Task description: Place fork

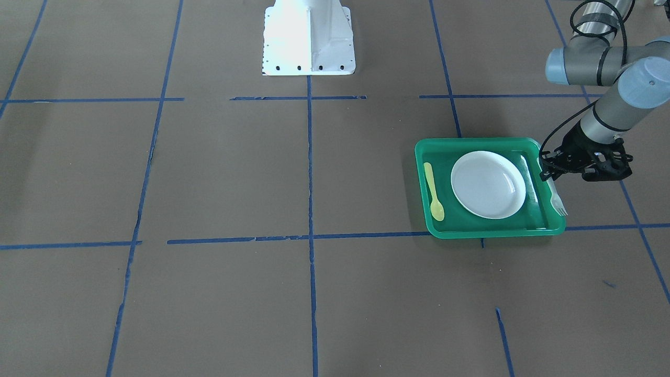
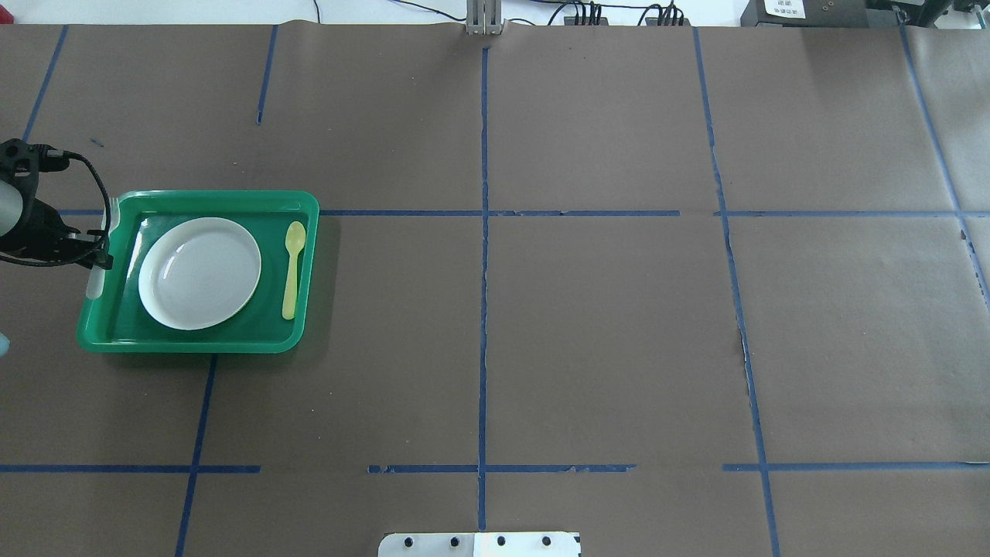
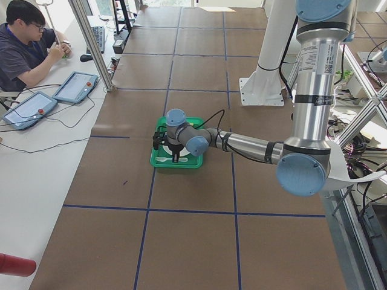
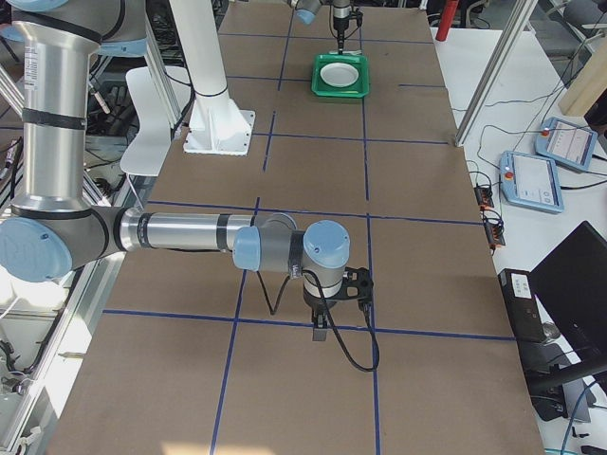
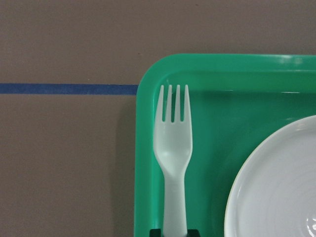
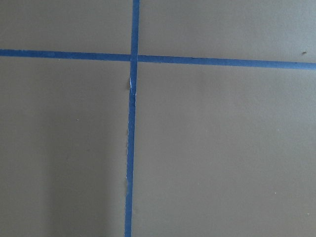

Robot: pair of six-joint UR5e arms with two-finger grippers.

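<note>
Left gripper (image 1: 546, 175) is closed on the fork (image 1: 558, 201), one dark fingertip (image 5: 156, 232) on each side of the pale handle in the wrist view. Its tines point away from the robot, and the handle end sticks out behind the fingers. It lies along the tray's (image 1: 471, 142) left edge, over the strip between the rim and the plate (image 1: 488, 184); I cannot tell whether it touches the tray. A yellow spoon (image 1: 433, 191) lies in the tray on the plate's other side, parallel to the fork.

The left arm reaches out low over the table (image 1: 235, 173), forearm close to level, wrist bent so the gripper points down. The right arm stretches far off toward the table's other end, its gripper (image 4: 322, 330) pointing down near crossing blue tape lines (image 6: 132, 58); I cannot tell whether it is open or closed.
</note>
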